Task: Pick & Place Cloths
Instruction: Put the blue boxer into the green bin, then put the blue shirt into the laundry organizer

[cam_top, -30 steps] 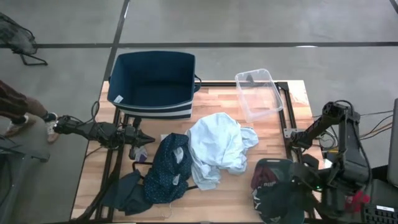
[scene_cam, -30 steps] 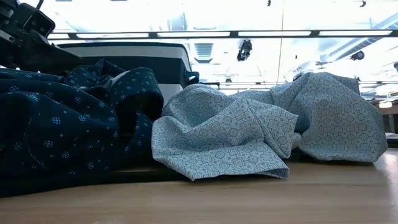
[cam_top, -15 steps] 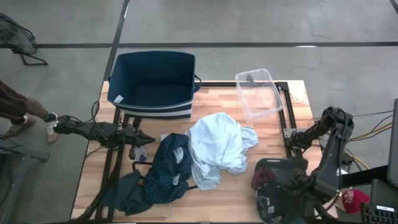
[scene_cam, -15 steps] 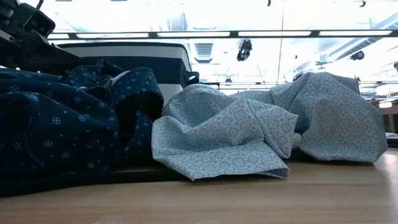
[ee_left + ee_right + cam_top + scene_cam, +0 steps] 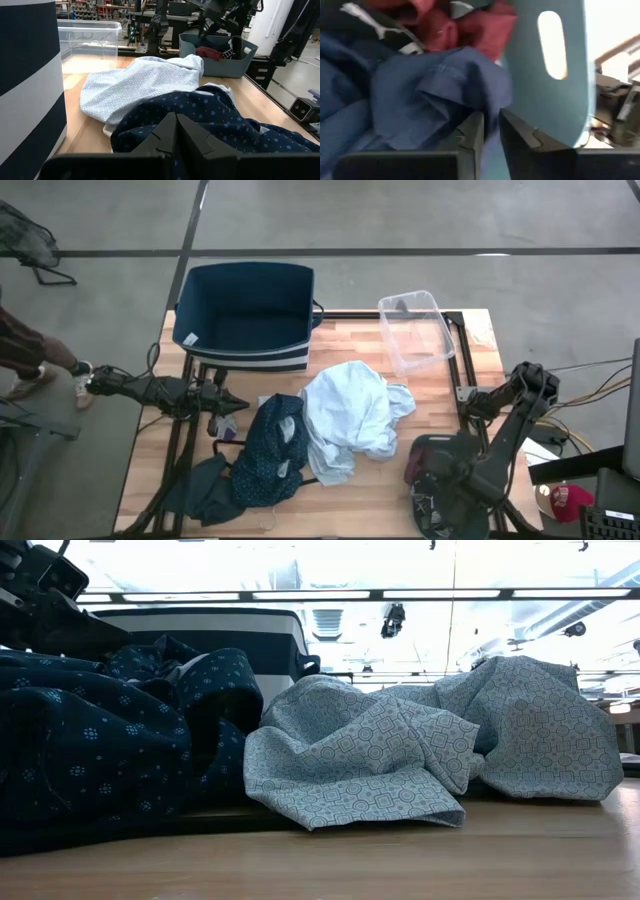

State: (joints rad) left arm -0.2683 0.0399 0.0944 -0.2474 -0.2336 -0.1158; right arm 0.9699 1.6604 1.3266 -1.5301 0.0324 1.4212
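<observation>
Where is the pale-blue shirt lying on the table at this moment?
In the high view, the pale-blue shirt lies crumpled near the table's middle, touching the navy dotted cloth on its left, below the clear plastic box.

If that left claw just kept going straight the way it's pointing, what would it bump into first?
Most likely the navy dotted cloth: it is bunched right ahead of the left gripper. The pale-blue shirt lies beyond it.

The right arm hides much of the grey-teal plastic tub (image 5: 432, 448); the right wrist view shows its blurred maroon cloth (image 5: 465, 30).
</observation>
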